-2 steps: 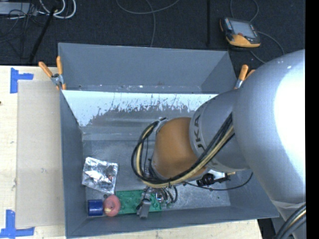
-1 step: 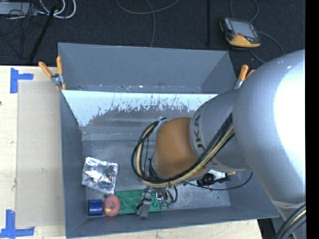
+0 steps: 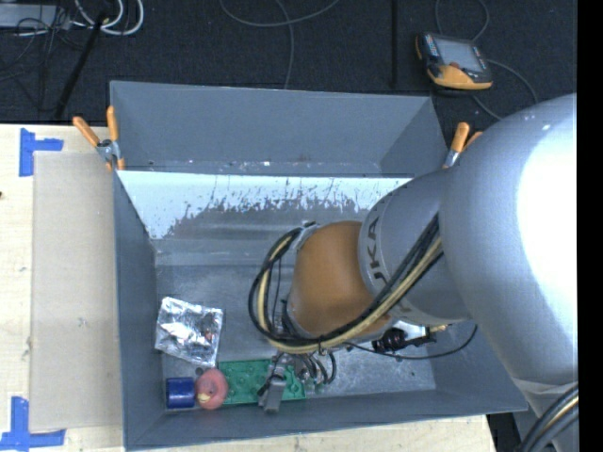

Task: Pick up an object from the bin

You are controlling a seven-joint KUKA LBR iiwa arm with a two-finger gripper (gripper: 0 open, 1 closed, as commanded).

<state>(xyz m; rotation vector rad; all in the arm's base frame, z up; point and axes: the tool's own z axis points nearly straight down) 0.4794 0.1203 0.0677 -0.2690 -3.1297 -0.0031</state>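
My gripper (image 3: pixel 273 391) is low in the bin's front part, under the orange wrist cover. It is down on the right half of a flat green circuit board (image 3: pixel 243 383) that lies along the front wall. A pink-red ball-like thing (image 3: pixel 212 389) rests against the board's left end. Left of that lies a small blue block (image 3: pixel 179 393).
A crumpled silver foil packet (image 3: pixel 191 330) lies at the left of the bin floor, behind the blue block. The arm and its cables cover the right and middle of the bin.
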